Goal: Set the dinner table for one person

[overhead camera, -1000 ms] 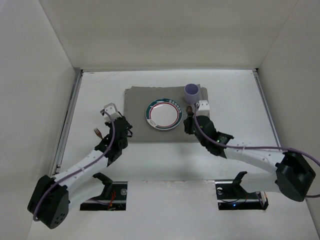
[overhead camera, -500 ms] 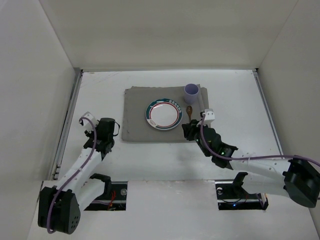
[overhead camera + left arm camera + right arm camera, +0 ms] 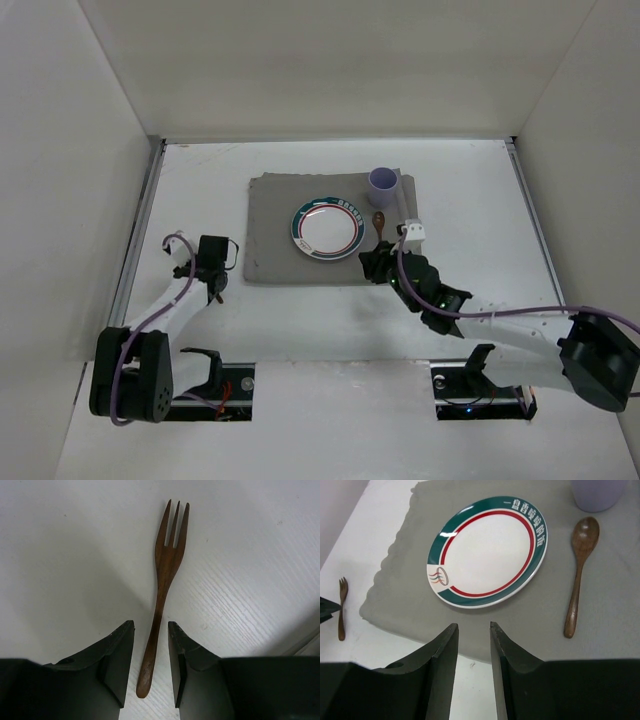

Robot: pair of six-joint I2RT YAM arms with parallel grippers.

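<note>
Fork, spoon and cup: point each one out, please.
fork (image 3: 167, 570), left wrist view, neck below the prongs.
spoon (image 3: 575, 595), right wrist view, middle of the handle.
cup (image 3: 383, 182), top external view, its open mouth.

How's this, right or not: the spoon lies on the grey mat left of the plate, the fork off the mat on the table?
Wrong side: the spoon lies on the grey mat right of the plate, as the right wrist view shows. The fork is off the mat on the table.

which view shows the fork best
The left wrist view: the whole fork fills the frame, its handle between the left gripper's open fingers. The right wrist view shows it small at its left edge; the top view barely shows it.
</note>
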